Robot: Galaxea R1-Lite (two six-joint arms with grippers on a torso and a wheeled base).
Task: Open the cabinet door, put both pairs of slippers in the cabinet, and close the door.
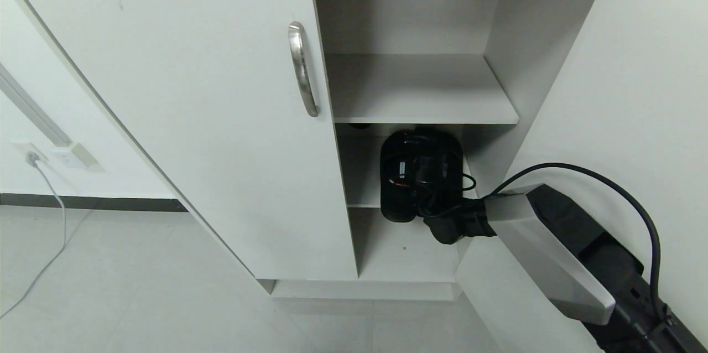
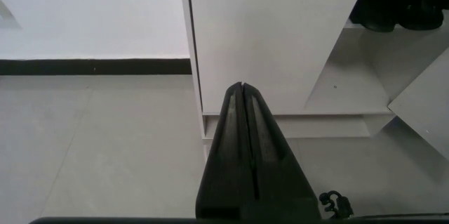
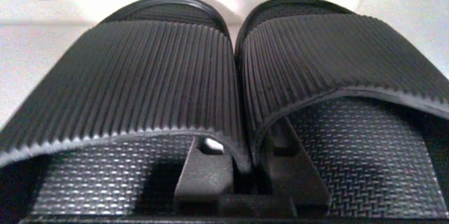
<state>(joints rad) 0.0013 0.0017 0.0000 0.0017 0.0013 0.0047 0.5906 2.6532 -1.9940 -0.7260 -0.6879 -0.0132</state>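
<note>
Slippers (image 1: 399,176), a black pair, sit inside the cabinet (image 1: 531,37) beneath its upper shelf (image 1: 415,87), right door (image 1: 625,93) open; my left claw (image 2: 242,94) is closed above the floor (image 2: 91,147); my right claw (image 3: 242,175) clamps the pair's inner edges together.

Black ribbed slippers (image 3: 161,76); white cabinet (image 1: 166,93); silver handle (image 1: 303,68).

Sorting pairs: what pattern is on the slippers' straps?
Ribbed black on the slippers; right wrist view shows best.

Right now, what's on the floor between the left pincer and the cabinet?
Nothing. In the left wrist view, bare pale floor stretches from the shut left pincer to the cabinet.
</note>
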